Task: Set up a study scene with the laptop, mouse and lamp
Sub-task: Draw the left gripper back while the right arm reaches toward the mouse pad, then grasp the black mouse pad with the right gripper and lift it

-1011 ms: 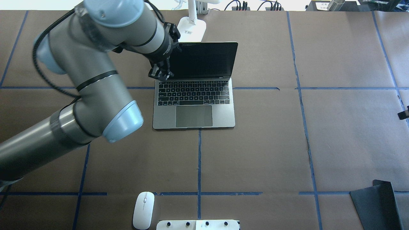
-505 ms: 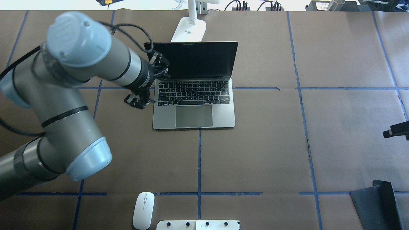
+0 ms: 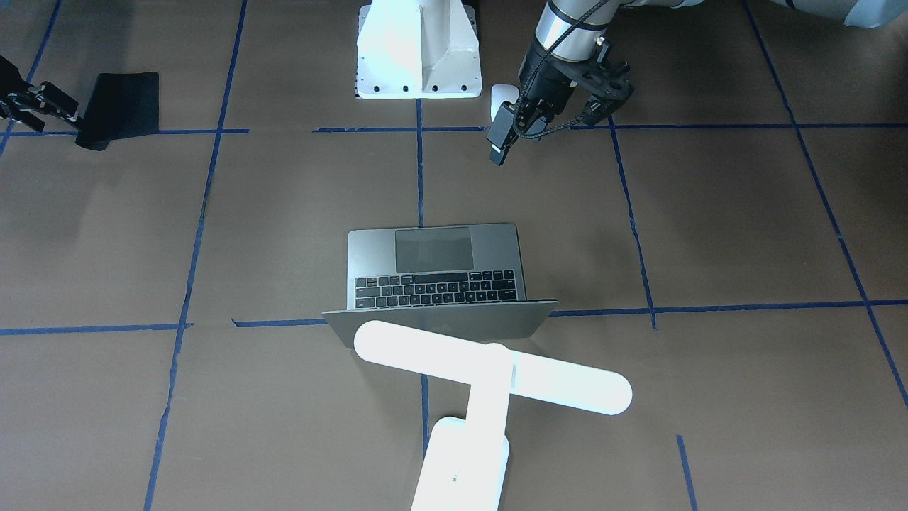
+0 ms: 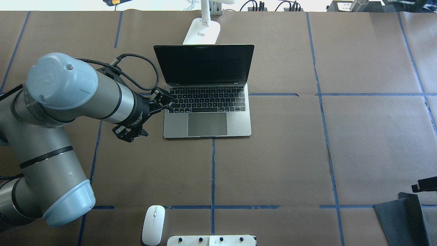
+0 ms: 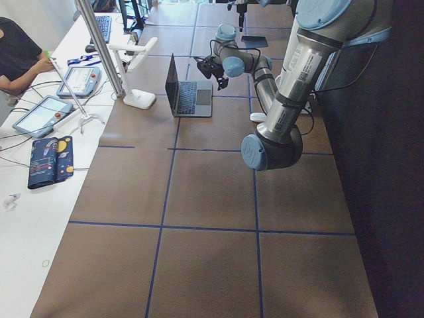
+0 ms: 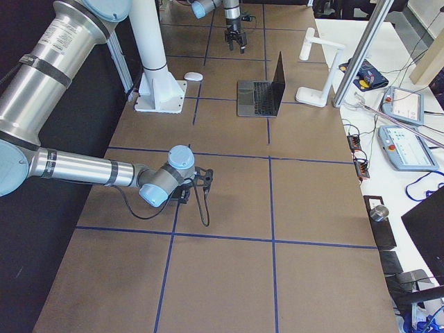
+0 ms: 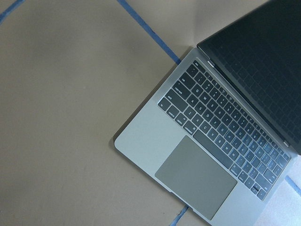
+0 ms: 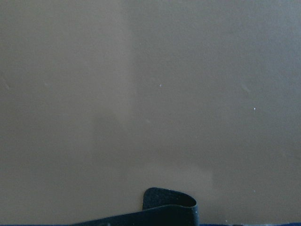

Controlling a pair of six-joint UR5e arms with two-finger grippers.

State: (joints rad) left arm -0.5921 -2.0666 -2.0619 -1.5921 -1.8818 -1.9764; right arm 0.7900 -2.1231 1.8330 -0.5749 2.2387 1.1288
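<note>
Brown paper table (image 4: 273, 164); left fingers (image 4: 129, 134) spread wide, empty, near laptop (image 4: 207, 124); right fingers (image 3: 50, 100): spread wide, empty

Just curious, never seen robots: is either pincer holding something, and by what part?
Left pincer: open, holding nothing, near the laptop. Right pincer, near the black mat: open, holding nothing.

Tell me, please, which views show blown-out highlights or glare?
Exterior front-facing: the lamp and the robot pedestal are blown out to near-featureless white. Overhead exterior: the screen of the laptop is evenly black, without glare. Right wrist-mounted: soft, almost featureless brown.
</note>
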